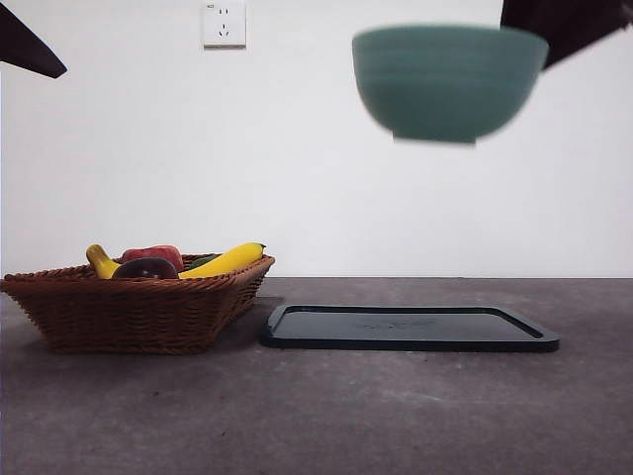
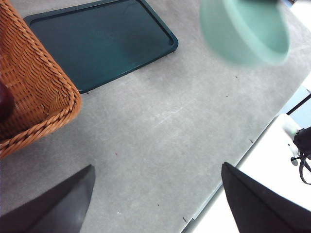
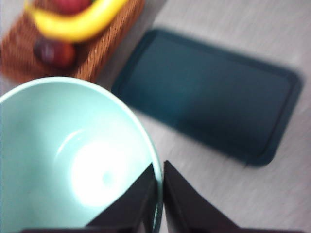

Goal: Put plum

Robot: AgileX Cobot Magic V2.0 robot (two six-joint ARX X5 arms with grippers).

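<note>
The dark purple plum (image 1: 145, 268) lies in the wicker basket (image 1: 138, 312) at the left, next to a red fruit (image 1: 153, 254) and a banana (image 1: 226, 261); it also shows in the right wrist view (image 3: 54, 52). My right gripper (image 3: 159, 187) is shut on the rim of a green bowl (image 1: 445, 81) and holds it high in the air above the dark tray (image 1: 407, 328). The bowl (image 3: 68, 155) is empty. My left gripper (image 2: 155, 199) is open and empty, high over the table beside the basket (image 2: 34, 92).
The dark tray (image 2: 102, 41) lies flat on the grey table to the right of the basket. The banana (image 1: 100, 261) curves behind the plum. A wall socket (image 1: 224, 23) is on the white wall behind. The table's edge (image 2: 233, 170) runs near the left gripper.
</note>
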